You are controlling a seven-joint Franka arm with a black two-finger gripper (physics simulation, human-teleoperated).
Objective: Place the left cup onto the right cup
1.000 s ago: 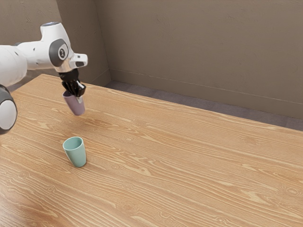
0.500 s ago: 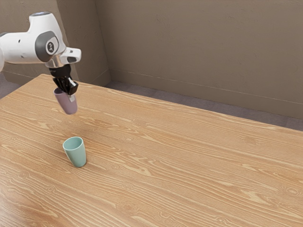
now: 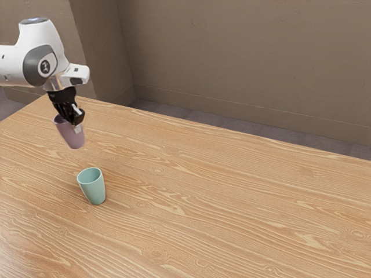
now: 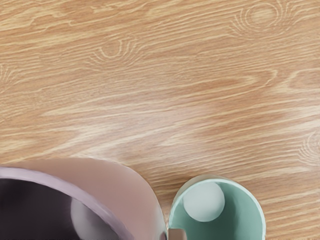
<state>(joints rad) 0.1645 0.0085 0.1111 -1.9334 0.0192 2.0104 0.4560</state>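
Lilac plastic hangs in the upper left of the exterior view: the lilac cup [image 3: 71,134] is off the table [image 3: 232,191], tilted, its mouth turned up toward the frame's left. The black gripper [image 3: 70,117] pinches its rim, one finger on either side of the wall. The teal cup [image 3: 92,185] stands upright on the wood below it, slightly toward the frame's right, and the two cups are apart.

The wrist view adds the insides. It looks straight down into the teal cup, showing its pale round floor [image 4: 203,201], and the lilac cup's dark hollow sits blurred just beside it under the hand.

The white arm [image 3: 32,55] enters from the exterior view's left edge in front of the brown wall [image 3: 243,52]. Its last link turns downward, and the fingers slant down toward the frame's right.
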